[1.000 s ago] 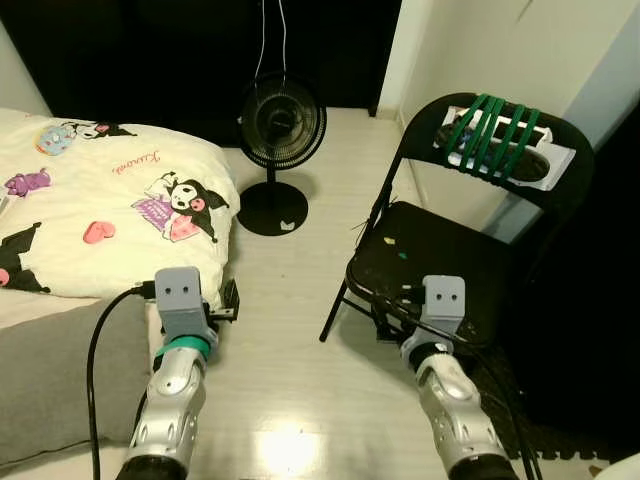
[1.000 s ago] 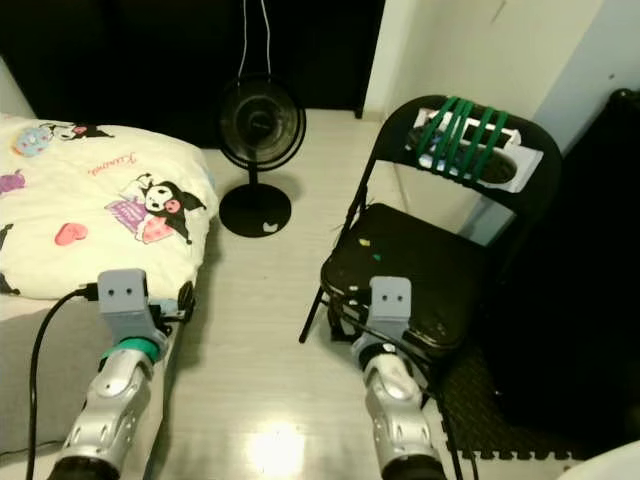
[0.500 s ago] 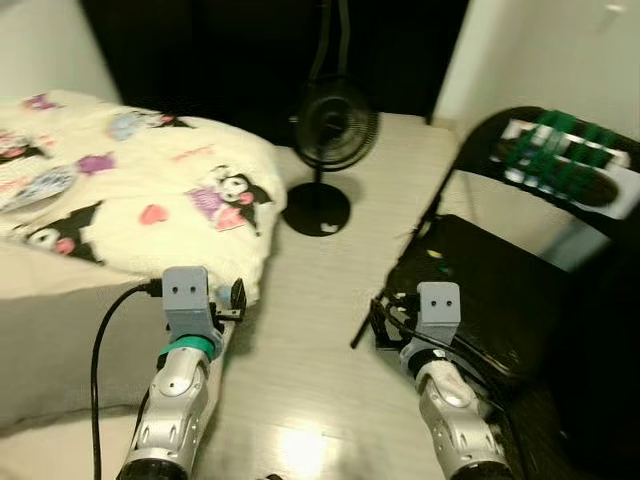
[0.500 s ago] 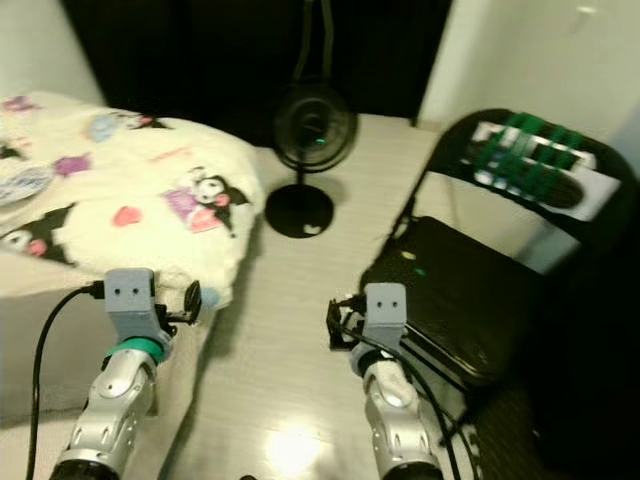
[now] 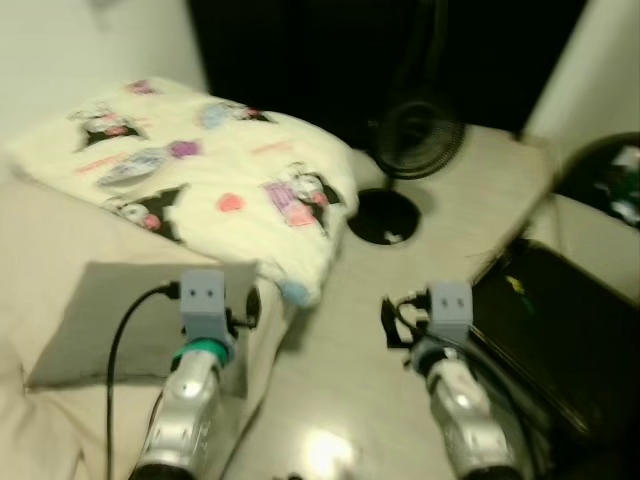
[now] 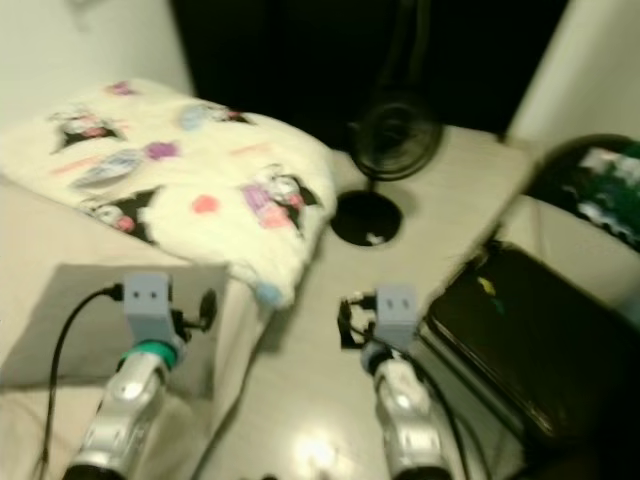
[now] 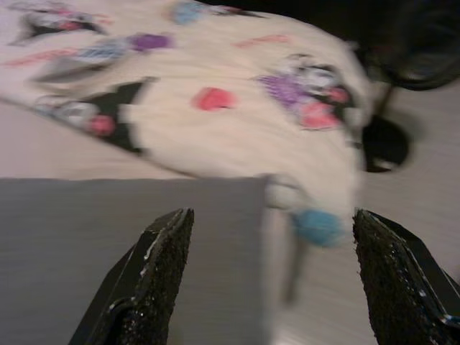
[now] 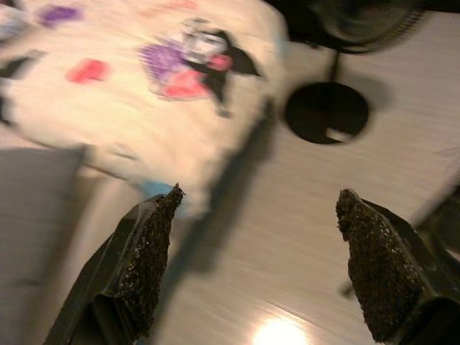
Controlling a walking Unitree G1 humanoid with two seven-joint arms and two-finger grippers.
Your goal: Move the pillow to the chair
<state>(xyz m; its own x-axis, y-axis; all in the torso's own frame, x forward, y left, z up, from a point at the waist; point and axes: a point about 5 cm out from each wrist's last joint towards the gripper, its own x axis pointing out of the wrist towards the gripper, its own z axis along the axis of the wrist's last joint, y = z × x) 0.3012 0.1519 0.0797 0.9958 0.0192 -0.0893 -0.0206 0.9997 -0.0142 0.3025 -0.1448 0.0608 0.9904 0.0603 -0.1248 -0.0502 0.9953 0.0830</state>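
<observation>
a plain grey pillow lies on the beige bed (image 5: 50,260), well apart from the black folding chair (image 5: 575,340). left gripper (image 7: 269,277) and right gripper (image 8: 255,262) hover spread wide, empty.

Left end effector (image 7: 269,273), right end effector (image 8: 255,259): fingers spread, empty.

pillow (image 5: 215,180): plain grey
chair (image 6: 545,330): black
fan (image 5: 412,140): black
floor (image 6: 330,400): pale wood
bed sheet (image 5: 60,260): beige
</observation>
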